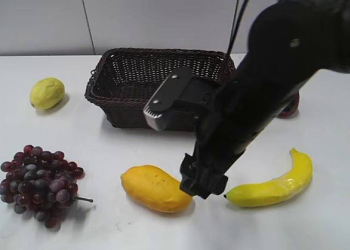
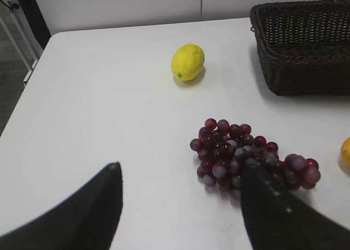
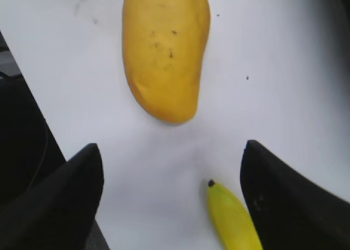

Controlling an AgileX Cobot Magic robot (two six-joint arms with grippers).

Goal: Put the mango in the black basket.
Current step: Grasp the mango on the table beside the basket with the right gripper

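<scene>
The black basket (image 1: 136, 80) is seen behind the right gripper (image 3: 169, 198), empty. The mango (image 1: 155, 188) is found just ahead of this gripper, lying on the table (image 1: 104, 146), not yet held. The gripper is spread wide. The banana (image 3: 234, 220) is on the table below the gripper, not between its fingers.

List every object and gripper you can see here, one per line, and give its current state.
mango: lying on table, ungripped
black basket: upright, empty
lemon: on table, left of basket
grapes: bunch resting on table
banana: lying on table
right gripper: open, empty
left gripper: open, empty
</scene>
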